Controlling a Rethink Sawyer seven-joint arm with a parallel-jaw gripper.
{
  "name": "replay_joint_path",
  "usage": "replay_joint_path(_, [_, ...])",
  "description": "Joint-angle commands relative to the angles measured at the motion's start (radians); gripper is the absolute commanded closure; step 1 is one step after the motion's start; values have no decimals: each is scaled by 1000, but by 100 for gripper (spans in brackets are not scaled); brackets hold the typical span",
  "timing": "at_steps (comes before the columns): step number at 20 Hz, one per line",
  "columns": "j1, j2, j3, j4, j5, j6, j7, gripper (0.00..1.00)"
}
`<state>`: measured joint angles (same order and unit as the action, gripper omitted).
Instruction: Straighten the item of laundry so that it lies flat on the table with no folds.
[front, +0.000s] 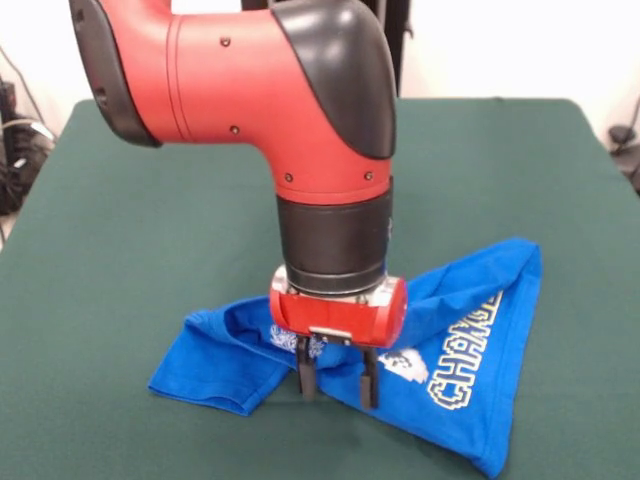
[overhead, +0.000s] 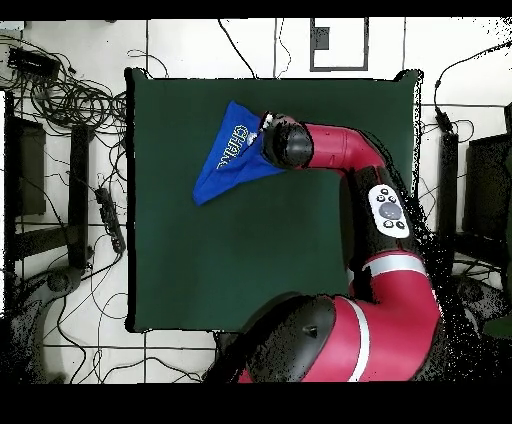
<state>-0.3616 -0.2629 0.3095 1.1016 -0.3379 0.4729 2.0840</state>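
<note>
Green felt table (front: 120, 250), cables around. Blue T-shirt (front: 470, 370) bunched, folded, near table's camera-side edge. Gripper (front: 338, 388) down at shirt's edge, jaws parted, clasping nothing. Judged soft, light, limp; best pinched at hem corner.

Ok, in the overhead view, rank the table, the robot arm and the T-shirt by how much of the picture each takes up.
Largest to smallest in the overhead view:
1. The table, by far the widest area.
2. The robot arm; it stands nearer the camera, so it looks bigger than it is.
3. The T-shirt, a small crumpled patch.
</note>
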Motion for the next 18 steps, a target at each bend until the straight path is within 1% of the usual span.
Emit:
replay_joint_path(1, [10,29,131,-13,-40,-5,-165,0])
replay_joint_path(5, [17,1,126,-18,-44,45,-167,0])
replay_joint_path(7, [32,-57,105,-3,-40,89,-156,0])
replay_joint_path(8, [50,-99,81,0,-32,139,-140,0])
replay_joint_path(10, [63,-138,64,6,-17,198,-125,0])
replay_joint_path(15, [66,-192,54,39,-4,234,-98,0])
replay_joint_path(17, [66,-226,55,54,-1,256,-102,0])
replay_joint_path(18, [73,-256,47,62,5,287,-95,0])
